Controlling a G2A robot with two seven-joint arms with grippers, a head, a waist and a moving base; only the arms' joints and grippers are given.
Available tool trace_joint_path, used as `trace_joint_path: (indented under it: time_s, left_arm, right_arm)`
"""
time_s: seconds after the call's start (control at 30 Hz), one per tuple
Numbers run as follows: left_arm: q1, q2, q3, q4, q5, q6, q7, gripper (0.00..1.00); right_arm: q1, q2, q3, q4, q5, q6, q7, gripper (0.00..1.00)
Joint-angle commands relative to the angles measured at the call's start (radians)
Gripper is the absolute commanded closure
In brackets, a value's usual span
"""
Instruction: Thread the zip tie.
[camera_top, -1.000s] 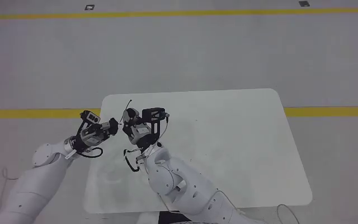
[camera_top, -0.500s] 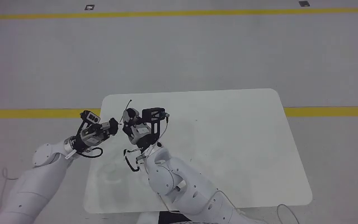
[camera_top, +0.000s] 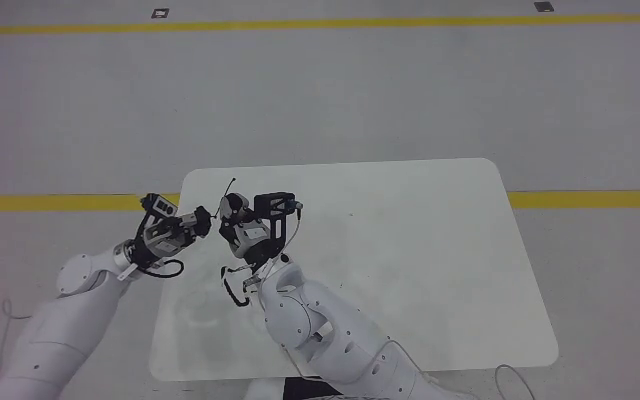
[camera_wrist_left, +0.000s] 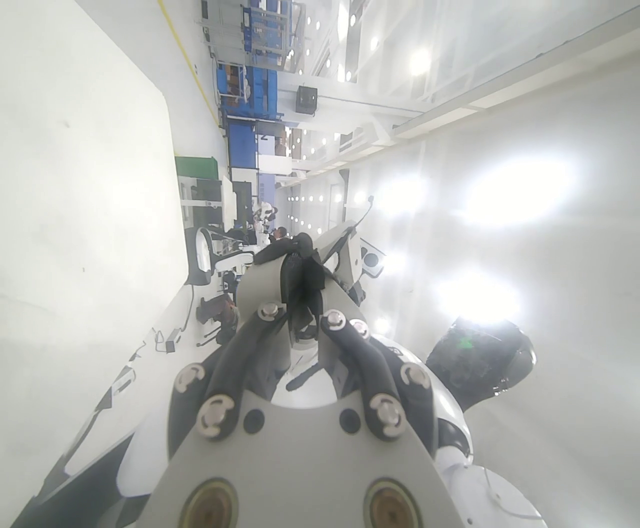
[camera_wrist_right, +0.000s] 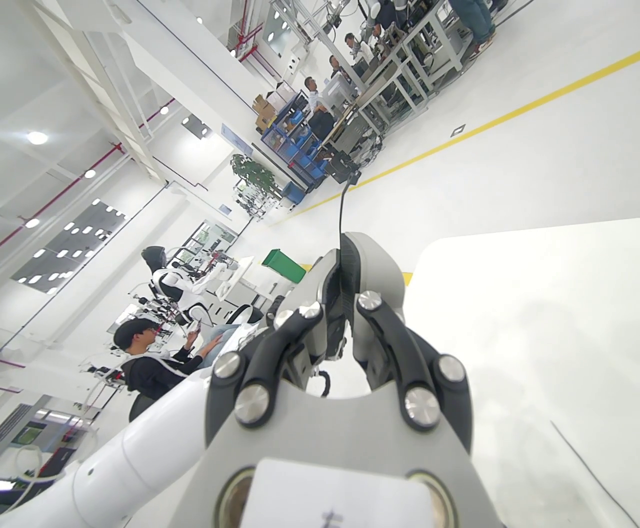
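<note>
Right pincer (camera_wrist_right: 343, 260): pads pressed together on the tie (camera_wrist_right: 341, 220), a thin black strap that stands up out of them and ends in its head (camera_wrist_right: 354, 177). The tie hangs in the air above the far left part of the worktop (camera_top: 400, 260) and touches nothing but the pincers.

Left pincer (camera_wrist_left: 300, 265): likewise pressed together, just beside the right one and tip to tip with it. We judge that it pinches the strap's lower part, though the dark pads hide the contact itself. From above, the strap runs as one nearly straight line out from between the two pincers. We find no loop, and the tail is not in the head, so threading is not yet done.

Recommendations for the step in hand:
- One pincer should serve as the fixed holder and the other as the feeder. Moving both at once would probably lose the alignment.
- The free length between grip and head looks long and will likely whip. A grip closer to the head would steady the slot.
- The strap should be bent in a smooth arc, without a kink, so that the tail meets the slot square and with the toothed face on the correct side.
- The feed should be slow. A thin tail that is even slightly off will likely skid past the head.

A dark line (camera_wrist_right: 587, 467) lies on the worktop, well apart from the pincers. We cannot tell what it is.
</note>
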Motion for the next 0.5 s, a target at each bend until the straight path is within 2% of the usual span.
trace_joint_path:
  time_s: [0.0, 0.07, 0.2, 0.33, 0.47]
  left_arm:
    - [0.006, -0.009, -0.044, -0.009, 0.049, 0.0, 0.014, 1.0]
    - [0.019, -0.022, -0.085, -0.021, 0.094, 0.0, 0.021, 1.0]
    - [0.053, -0.059, -0.175, -0.058, 0.197, 0.0, 0.033, 1.0]
    - [0.086, -0.112, -0.255, -0.097, 0.315, 0.0, 0.041, 1.0]
    - [0.106, -0.165, -0.313, -0.113, 0.358, 0.0, 0.02, 1.0]
  right_arm:
    - [0.0, 0.0, 0.0, 0.0, 0.0, 0.0, 0.0, 1.0]
    - [0.0, 0.0, 0.0, 0.0, 0.0, 0.0, 0.0, 1.0]
    - [0.0, 0.0, 0.0, 0.0, 0.0, 0.0, 0.0, 1.0]
    - [0.0, 0.0, 0.0, 0.0, 0.0, 0.0, 0.0, 1.0]
    - [0.0, 0.0, 0.0, 0.0, 0.0, 0.0, 0.0, 1.0]
